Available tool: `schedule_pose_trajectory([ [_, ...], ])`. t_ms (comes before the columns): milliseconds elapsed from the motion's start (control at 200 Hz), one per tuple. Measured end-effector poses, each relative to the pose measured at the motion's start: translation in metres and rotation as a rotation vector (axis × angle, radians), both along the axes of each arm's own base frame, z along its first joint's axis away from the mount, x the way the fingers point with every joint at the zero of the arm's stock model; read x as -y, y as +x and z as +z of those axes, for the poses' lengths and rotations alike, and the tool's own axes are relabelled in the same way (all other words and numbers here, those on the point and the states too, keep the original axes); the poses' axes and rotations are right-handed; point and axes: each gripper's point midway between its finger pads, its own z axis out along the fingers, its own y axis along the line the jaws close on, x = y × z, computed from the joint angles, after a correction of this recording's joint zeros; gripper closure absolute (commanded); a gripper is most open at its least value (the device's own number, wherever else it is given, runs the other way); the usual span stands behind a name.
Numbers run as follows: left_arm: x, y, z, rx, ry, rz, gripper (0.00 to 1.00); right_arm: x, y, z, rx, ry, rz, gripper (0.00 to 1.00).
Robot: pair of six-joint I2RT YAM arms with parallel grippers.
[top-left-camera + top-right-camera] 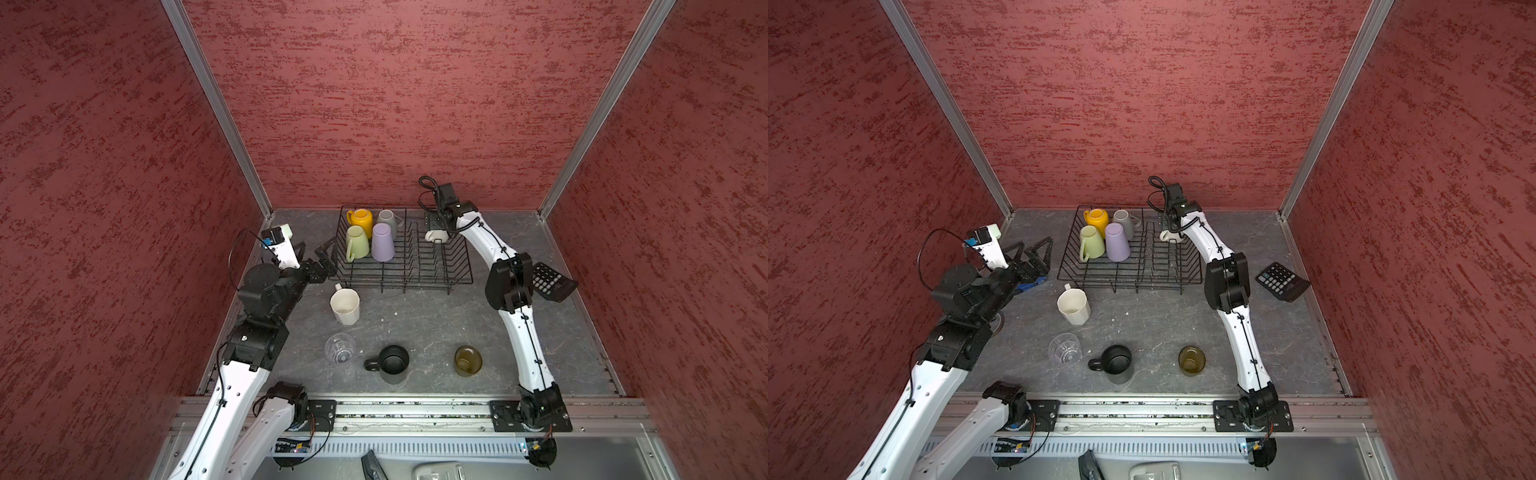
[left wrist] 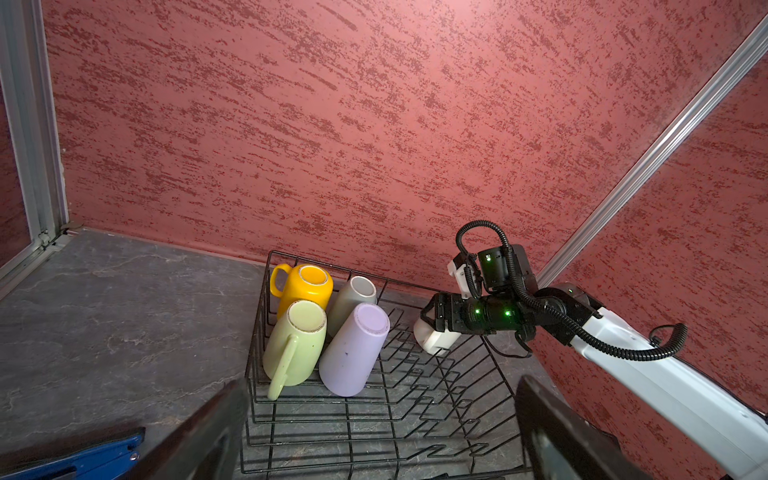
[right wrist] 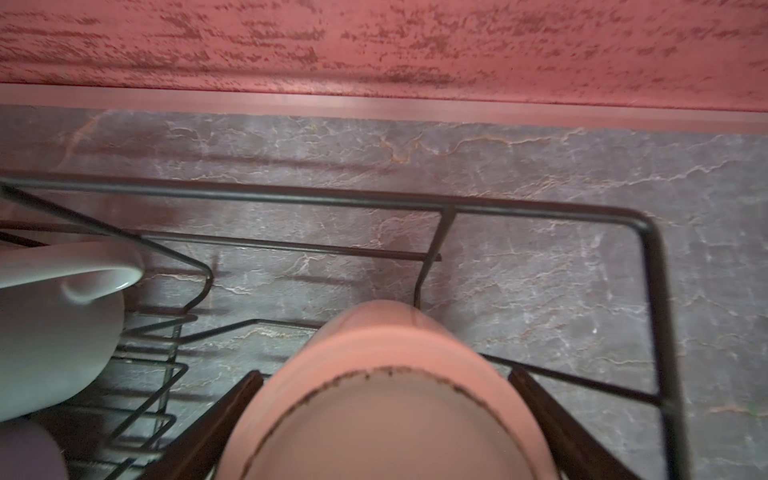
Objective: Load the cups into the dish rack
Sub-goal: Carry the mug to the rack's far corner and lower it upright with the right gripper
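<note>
– While the right arm leans over the far right corner of the dish rack [image 1: 415, 274], what does its end effector [image 3: 384, 376] hold?

– A white mug [image 1: 436, 236]. The wrist view shows a finger [image 3: 208, 424] on each side of it, with the mug's base turned toward the camera and the rack's wires below. I cannot tell whether the mug touches the wire.

– And the left end effector [image 1: 327, 255]?

– It is spread wide and empty, just beside the rack's left side, above the bench [image 1: 415, 324].

– What sits inside the rack?

– Four pieces stand bottom up, packed close together in the far left part. A yellow mug [image 1: 360, 220] and a grey mug [image 1: 387, 219] are at the back. A green mug [image 1: 357, 243] and a lilac tumbler [image 1: 382, 247] stand just in front of them.

– Which cups are out on the bench?

– Four, all mouth up. A faceted mug [image 1: 345, 306] stands near the rack's near left corner, with its handle toward the rack. Closer to the arms' bases there is a row. It runs from a clear glass [image 1: 340, 348] on the left through a black mug [image 1: 392, 363], its handle pointing left, to a brown glass [image 1: 468, 360] on the right. They stand well apart from one another.

– Anything else?

– A calculator [image 1: 550, 282] lies at the right edge of the bench, beside the right arm's elbow.
</note>
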Motion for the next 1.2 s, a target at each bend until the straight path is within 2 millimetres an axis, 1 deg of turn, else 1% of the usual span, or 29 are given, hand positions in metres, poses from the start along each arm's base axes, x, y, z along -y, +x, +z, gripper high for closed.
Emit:
schedule_pose_trajectory([
  [75, -0.001, 0.0, -0.005, -0.012, -0.002, 0.003, 0.0, 0.0, 0.0, -0.008, -0.013, -0.003, 0.0, 0.73],
  [135, -0.002, 0.0, -0.009, -0.023, -0.006, 0.006, 0.0, -0.001, -0.001, -0.012, -0.021, -0.005, 0.001, 0.68],
  [200, -0.002, 0.0, -0.011, -0.032, -0.008, 0.009, 0.0, -0.001, -0.001, -0.013, -0.022, -0.002, 0.0, 0.64],
  [381, -0.005, 0.001, -0.012, -0.037, -0.015, 0.015, 0.0, -0.003, -0.001, -0.013, -0.025, 0.01, 0.007, 0.47],
  [611, -0.009, 0.001, -0.018, -0.048, -0.015, 0.023, 0.0, -0.008, -0.002, -0.014, -0.034, 0.039, 0.013, 0.19],
  [716, -0.009, 0.001, -0.018, -0.049, -0.019, 0.021, 0.0, -0.01, -0.003, -0.013, -0.036, 0.053, 0.016, 0.02],
  [801, -0.01, 0.0, -0.017, -0.046, -0.023, 0.02, 0.0, -0.012, -0.002, -0.008, -0.025, 0.068, 0.018, 0.01],
  [887, -0.011, -0.002, -0.015, -0.038, -0.026, 0.02, 0.0, -0.014, 0.0, 0.005, 0.0, 0.081, 0.021, 0.01],
  [1202, -0.014, -0.008, -0.008, -0.015, -0.041, 0.026, 0.0, -0.013, -0.001, 0.076, 0.12, 0.129, 0.018, 0.01],
])
